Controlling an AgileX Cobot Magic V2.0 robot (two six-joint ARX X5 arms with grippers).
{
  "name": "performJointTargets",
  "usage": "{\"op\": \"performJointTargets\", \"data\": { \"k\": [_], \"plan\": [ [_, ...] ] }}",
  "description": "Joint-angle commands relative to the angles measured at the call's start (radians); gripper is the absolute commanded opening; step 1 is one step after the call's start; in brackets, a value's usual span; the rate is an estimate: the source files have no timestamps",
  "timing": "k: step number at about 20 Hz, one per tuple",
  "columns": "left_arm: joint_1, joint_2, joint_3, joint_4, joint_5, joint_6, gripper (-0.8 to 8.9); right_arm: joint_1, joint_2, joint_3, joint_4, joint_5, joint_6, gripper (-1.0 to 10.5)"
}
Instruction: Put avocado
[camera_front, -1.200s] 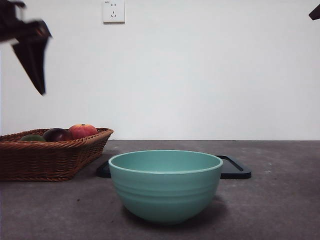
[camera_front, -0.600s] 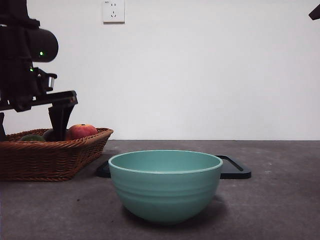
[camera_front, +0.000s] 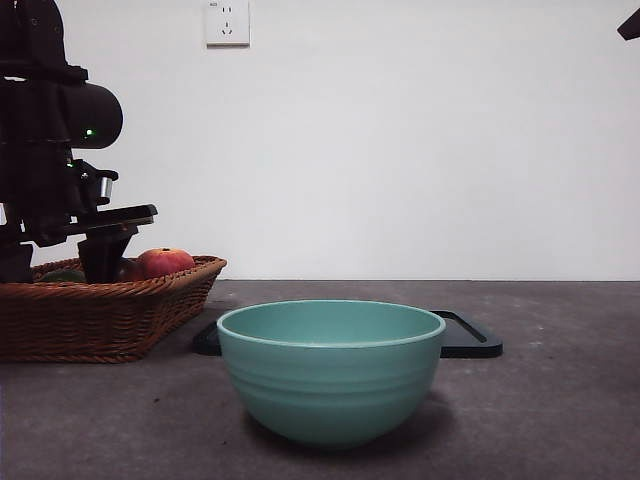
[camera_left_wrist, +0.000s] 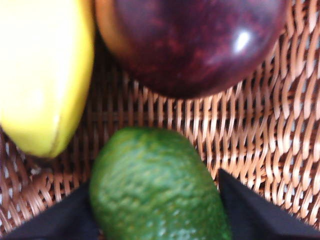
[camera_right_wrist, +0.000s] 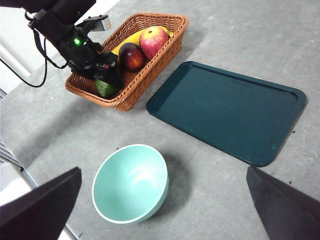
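Note:
The avocado (camera_left_wrist: 155, 190), dark green with rough skin, lies on the wicker floor of the basket (camera_left_wrist: 250, 130). My left gripper (camera_left_wrist: 157, 222) is down in the basket, open, with one black jaw on each side of the avocado, close against it. In the front view the left gripper (camera_front: 55, 262) stands in the basket's left part and only a sliver of the avocado (camera_front: 62, 274) shows. The right wrist view shows the avocado (camera_right_wrist: 105, 87) under the left gripper (camera_right_wrist: 107, 75). My right gripper (camera_right_wrist: 165, 215) is open and empty, high above the table.
A dark maroon fruit (camera_left_wrist: 190, 45), a yellow fruit (camera_left_wrist: 40, 75) and a red-orange fruit (camera_front: 165, 262) share the basket (camera_front: 100, 320). A teal bowl (camera_front: 330, 370) stands in front of a dark tray (camera_right_wrist: 225, 110). The right arm's tip (camera_front: 630, 22) shows at the top corner.
The left arm has come down from the upper left into the basket and its jaws now straddle the avocado. The right arm has not moved.

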Motion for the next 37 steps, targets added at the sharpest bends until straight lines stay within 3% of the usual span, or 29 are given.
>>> {"op": "performJointTargets", "data": {
  "k": [1, 11, 15, 19, 27, 37],
  "plan": [
    [-0.001, 0.024, 0.037, -0.009, 0.016, -0.004, 2.09, 0.005, 0.005, 0.017, 0.009, 0.0, -0.001, 6.1],
    [-0.042, -0.142, 0.204, -0.181, 0.025, 0.03, 2.08, 0.005, 0.005, 0.017, 0.009, 0.001, -0.001, 6.1],
    [-0.132, -0.225, 0.204, -0.272, 0.071, 0.051, 2.08, 0.005, 0.005, 0.017, 0.01, 0.001, -0.001, 6.1],
    [-0.291, -0.244, 0.204, -0.34, 0.096, 0.073, 2.08, 0.005, 0.006, 0.017, 0.009, 0.001, 0.0, 6.1],
    [-0.608, -0.238, 0.202, -0.257, 0.096, 0.064, 2.08, 0.005, 0.005, 0.017, 0.008, 0.001, 0.018, 6.1],
    [-0.732, -0.074, 0.202, -0.194, 0.094, 0.04, 2.07, 0.005, 0.005, 0.017, 0.008, 0.001, 0.018, 6.1]
  ]
}}
